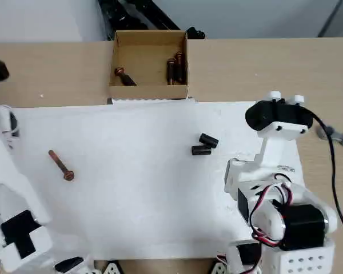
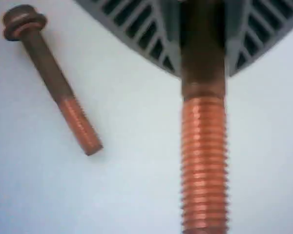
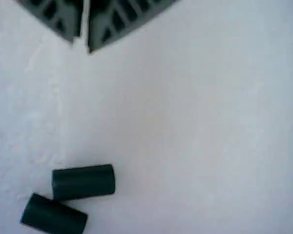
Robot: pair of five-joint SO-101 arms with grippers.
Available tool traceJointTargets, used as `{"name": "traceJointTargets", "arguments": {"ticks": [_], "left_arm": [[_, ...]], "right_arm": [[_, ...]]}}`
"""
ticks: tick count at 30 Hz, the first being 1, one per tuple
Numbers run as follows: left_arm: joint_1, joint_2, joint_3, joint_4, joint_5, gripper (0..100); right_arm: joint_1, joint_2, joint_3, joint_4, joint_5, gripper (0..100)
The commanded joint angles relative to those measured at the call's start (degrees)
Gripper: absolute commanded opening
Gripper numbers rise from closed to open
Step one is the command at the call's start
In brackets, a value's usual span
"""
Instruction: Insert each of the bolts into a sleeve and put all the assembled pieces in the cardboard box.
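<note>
- Bolt [image 2: 203, 161] clamped in the left jaws, its long axis running straight out from them, threaded end outward.
- Second bolt [image 1: 61, 165] lies loose and diagonal on the white sheet [image 1: 131, 200], left side, head nearer the arms.
- Two black sleeves [image 1: 208, 140] lie on their sides mid-sheet, just beside each other.
- Right jaws pressed together, gripping nothing, above the sheet.
- Cardboard box [image 1: 148, 35] on the worktop [image 1: 246, 68], beyond the sheet, holds assembled pieces [image 1: 174, 68].

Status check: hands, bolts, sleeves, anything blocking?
Left hand shut on copper-threaded metal bolt. Right hand shut, empty. Second brown bolt loose on white mat; two black cylindrical sleeves lying together, unfilled. Nothing in the way.
</note>
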State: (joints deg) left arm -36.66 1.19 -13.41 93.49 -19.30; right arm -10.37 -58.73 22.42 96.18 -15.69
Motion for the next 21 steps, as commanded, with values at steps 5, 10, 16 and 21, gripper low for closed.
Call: {"name": "traceJointTargets", "arguments": {"ticks": [5,10,16,21], "left_arm": [[0.4,-0.6,-8.7,5.6,-19.5,1],[0.3,-0.3,-5.4,6.1,-34.8,1],[0.0,-0.4,7.3,6.0,-59.3,1],[0.0,-0.3,14.1,4.0,-65.1,1]], "right_arm": [[0.6,-0.4,-0.2,-1.6,-0.7,0.7],[0.7,-0.5,-0.2,-1.6,-0.7,0.7],[0.7,-0.5,-0.2,-1.5,-0.7,0.7],[0.7,-0.5,-0.2,-1.3,-0.7,0.7]]}}
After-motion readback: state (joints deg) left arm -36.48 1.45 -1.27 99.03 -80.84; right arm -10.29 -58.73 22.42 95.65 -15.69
